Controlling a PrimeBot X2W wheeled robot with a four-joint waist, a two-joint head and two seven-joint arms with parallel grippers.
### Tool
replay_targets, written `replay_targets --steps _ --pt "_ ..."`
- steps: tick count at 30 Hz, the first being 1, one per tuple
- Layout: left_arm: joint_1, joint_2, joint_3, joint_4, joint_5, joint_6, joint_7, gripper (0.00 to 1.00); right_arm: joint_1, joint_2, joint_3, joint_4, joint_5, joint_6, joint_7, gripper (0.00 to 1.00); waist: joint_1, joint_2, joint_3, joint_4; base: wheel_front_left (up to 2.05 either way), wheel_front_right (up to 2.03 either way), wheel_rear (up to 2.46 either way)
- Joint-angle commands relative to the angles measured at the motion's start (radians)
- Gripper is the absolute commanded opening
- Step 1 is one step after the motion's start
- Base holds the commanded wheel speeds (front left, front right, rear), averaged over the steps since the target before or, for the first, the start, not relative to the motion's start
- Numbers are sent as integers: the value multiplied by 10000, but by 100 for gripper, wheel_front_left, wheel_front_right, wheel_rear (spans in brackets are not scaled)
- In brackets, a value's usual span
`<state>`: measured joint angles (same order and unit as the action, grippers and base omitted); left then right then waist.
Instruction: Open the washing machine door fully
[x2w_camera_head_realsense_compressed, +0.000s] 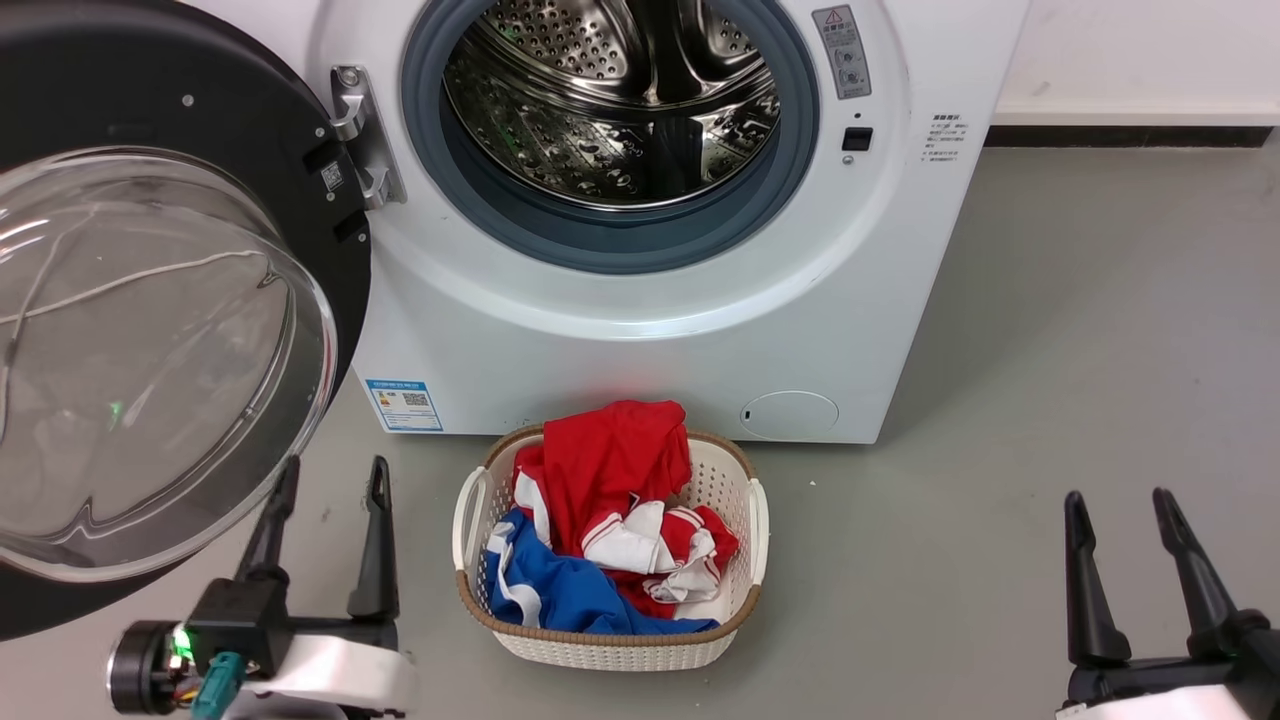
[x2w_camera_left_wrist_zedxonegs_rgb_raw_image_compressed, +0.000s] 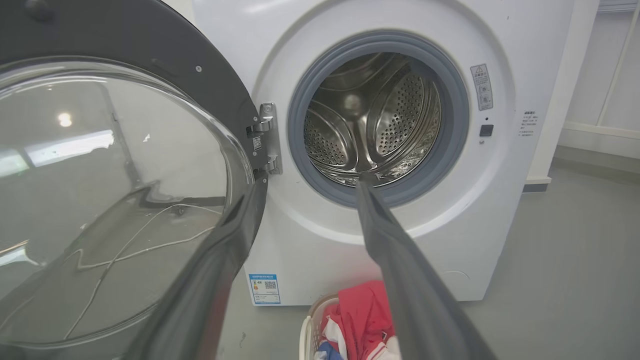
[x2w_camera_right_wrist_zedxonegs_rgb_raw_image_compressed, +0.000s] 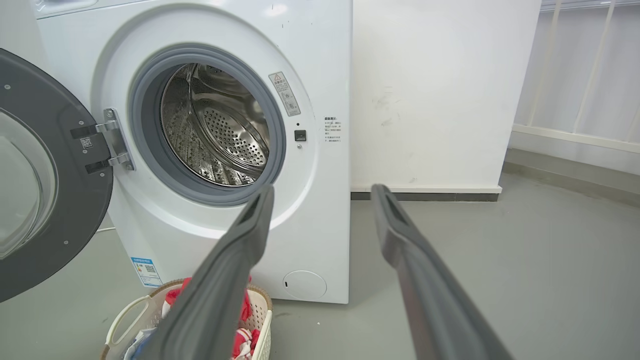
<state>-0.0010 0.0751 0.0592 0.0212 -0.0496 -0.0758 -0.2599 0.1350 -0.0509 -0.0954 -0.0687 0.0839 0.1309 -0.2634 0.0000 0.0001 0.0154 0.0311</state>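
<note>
The washing machine door (x2w_camera_head_realsense_compressed: 290, 190) is a black disc with a bulging clear glass bowl; it stands swung wide to the left on its metal hinge (x2w_camera_head_realsense_compressed: 360, 135), also seen as the door (x2w_camera_left_wrist_zedxonegs_rgb_raw_image_compressed: 165, 65) and the door (x2w_camera_right_wrist_zedxonegs_rgb_raw_image_compressed: 60, 165). The white washing machine (x2w_camera_head_realsense_compressed: 650, 350) shows its steel drum and grey gasket uncovered. My left gripper (x2w_camera_head_realsense_compressed: 330, 475) is open, just below the door's lower rim, holding nothing. At the lower right my right gripper (x2w_camera_head_realsense_compressed: 1120, 498) is open too, over bare floor, far from the door.
A white laundry basket (x2w_camera_head_realsense_compressed: 470, 515) with red, white and blue clothes sits on the grey floor right before the machine, between the two grippers. A white wall with dark skirting (x2w_camera_head_realsense_compressed: 1130, 135) runs behind on the right. Open floor lies to the right of the machine.
</note>
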Motion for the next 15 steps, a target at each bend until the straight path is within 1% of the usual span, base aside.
replay_targets --steps 1,4,9,15 --pt "127 -45 -55 87 -65 79 -41 100 132 14 16 -50 51 -2 -18 100 0 -1 -12 -14 0 0 0" --pt "311 -95 -228 401 -107 228 -56 100 234 14 46 -11 148 -2 -18 100 0 -1 -44 -43 0 0 0" --pt "426 -130 -218 689 -229 369 -58 100 323 14 98 39 207 -2 -18 100 0 -1 -80 -59 0 0 0" --pt "665 -178 -324 652 -314 514 -53 100 407 14 187 137 290 -2 -18 100 0 -1 -116 -16 0 0 0"
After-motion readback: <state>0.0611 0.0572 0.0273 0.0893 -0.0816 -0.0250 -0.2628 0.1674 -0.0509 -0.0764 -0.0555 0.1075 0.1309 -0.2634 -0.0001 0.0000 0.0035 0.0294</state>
